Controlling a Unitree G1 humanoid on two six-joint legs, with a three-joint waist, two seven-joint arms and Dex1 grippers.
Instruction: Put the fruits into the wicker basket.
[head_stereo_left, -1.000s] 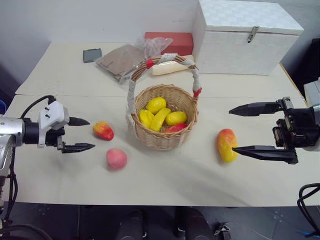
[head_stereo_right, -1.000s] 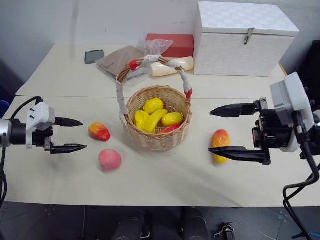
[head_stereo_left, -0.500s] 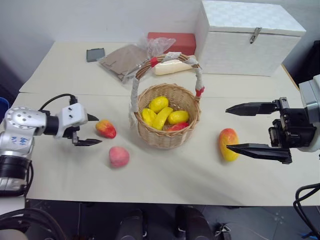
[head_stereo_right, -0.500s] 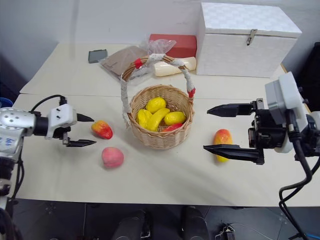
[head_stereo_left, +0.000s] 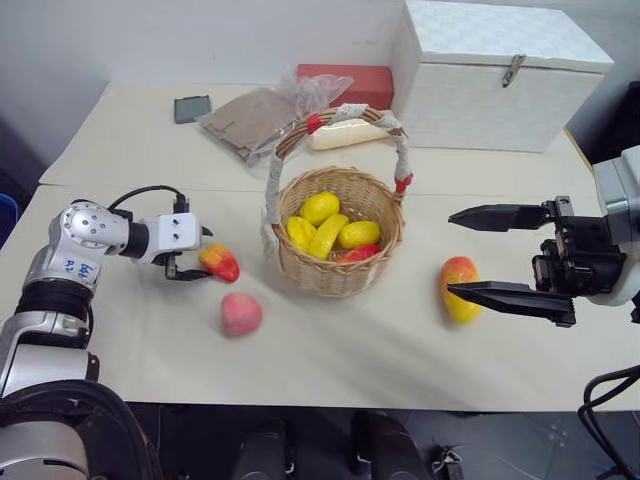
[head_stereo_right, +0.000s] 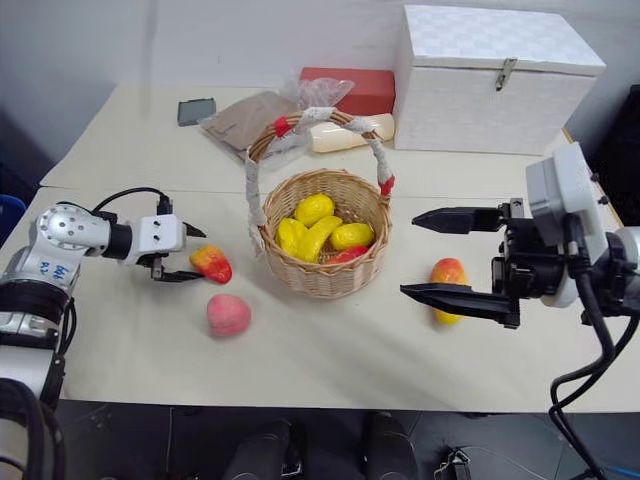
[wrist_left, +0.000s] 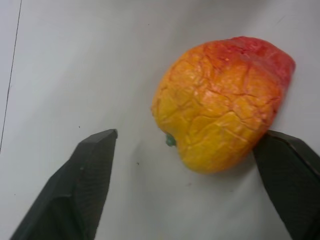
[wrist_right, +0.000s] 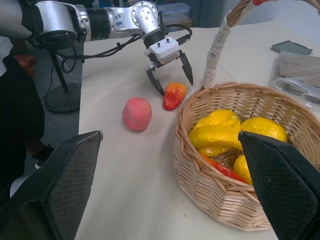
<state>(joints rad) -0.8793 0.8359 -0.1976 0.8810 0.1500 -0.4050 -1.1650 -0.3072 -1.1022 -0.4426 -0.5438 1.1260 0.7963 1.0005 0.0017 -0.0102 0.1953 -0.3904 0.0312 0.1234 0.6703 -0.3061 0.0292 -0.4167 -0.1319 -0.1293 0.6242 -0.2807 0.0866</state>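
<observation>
Left end effector (head_stereo_left: 200, 257) (fingers apart) straddles small mango (head_stereo_left: 220, 263).

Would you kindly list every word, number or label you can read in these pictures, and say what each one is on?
Blue handwritten marks on the left arm's silver forearm: too small and blurred to read.
Nothing readable on the white box, the red box or the wicker basket.

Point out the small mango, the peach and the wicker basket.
small mango (wrist_left: 220, 105), left wrist view, middle of its orange skin.
peach (head_stereo_left: 241, 313), left eye view, centre of its pink top.
wicker basket (head_stereo_left: 335, 275), left eye view, front of its woven wall.
</observation>
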